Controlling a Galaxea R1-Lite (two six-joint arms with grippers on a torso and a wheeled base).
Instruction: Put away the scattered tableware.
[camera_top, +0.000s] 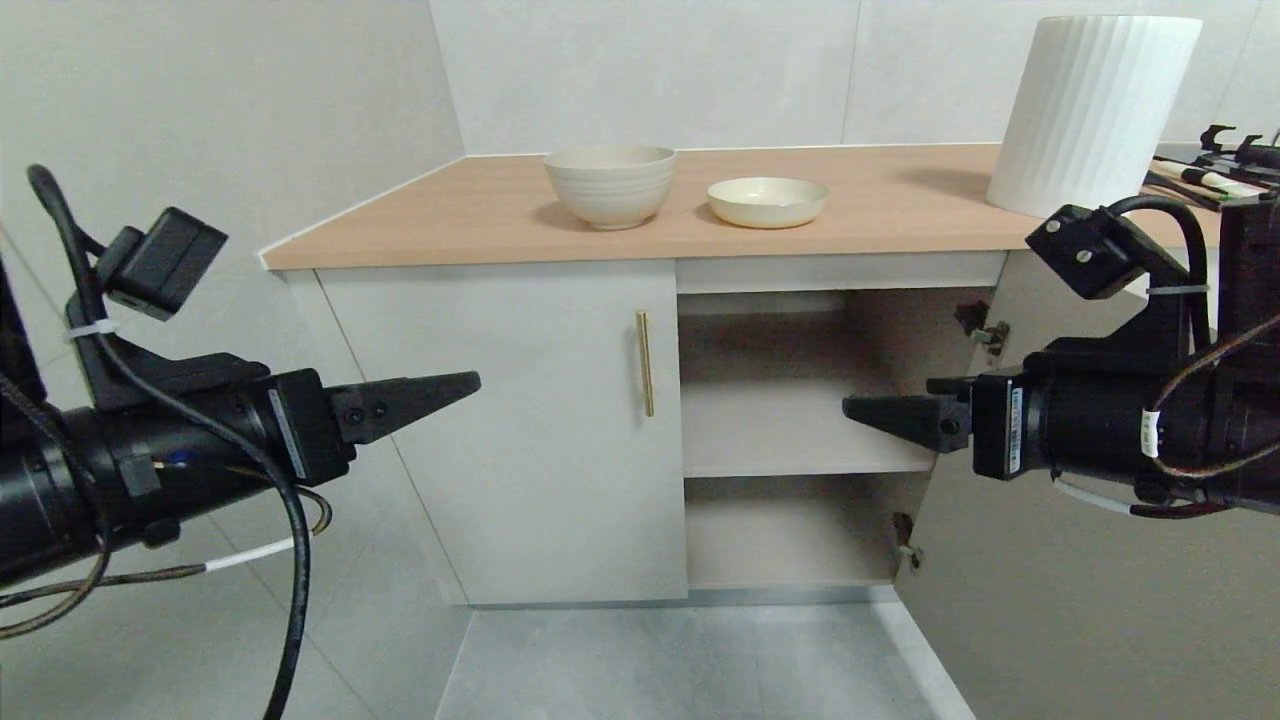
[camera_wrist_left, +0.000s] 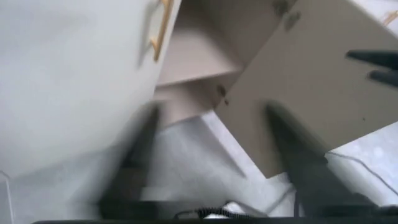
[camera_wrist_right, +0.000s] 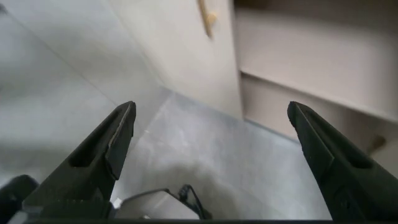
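Note:
A cream ribbed bowl (camera_top: 610, 185) and a shallow cream dish (camera_top: 767, 200) stand side by side on the wooden countertop (camera_top: 900, 205). Both arms hang below counter height in front of the cabinet. My left gripper (camera_top: 440, 388) (camera_wrist_left: 211, 111) is open and holds nothing, level with the shut left door (camera_top: 530, 430). Facing it, my right gripper (camera_top: 870, 412) (camera_wrist_right: 210, 109) is also open and holds nothing, in front of the open right compartment and its middle shelf (camera_top: 790, 430).
The right cabinet door (camera_top: 1000, 560) (camera_wrist_left: 317, 81) stands swung open toward the right arm. A gold handle (camera_top: 645, 362) (camera_wrist_right: 208, 17) is on the shut door. A tall white ribbed cylinder (camera_top: 1095, 110) stands at the counter's right, tools (camera_top: 1215, 170) behind it. Grey floor lies below.

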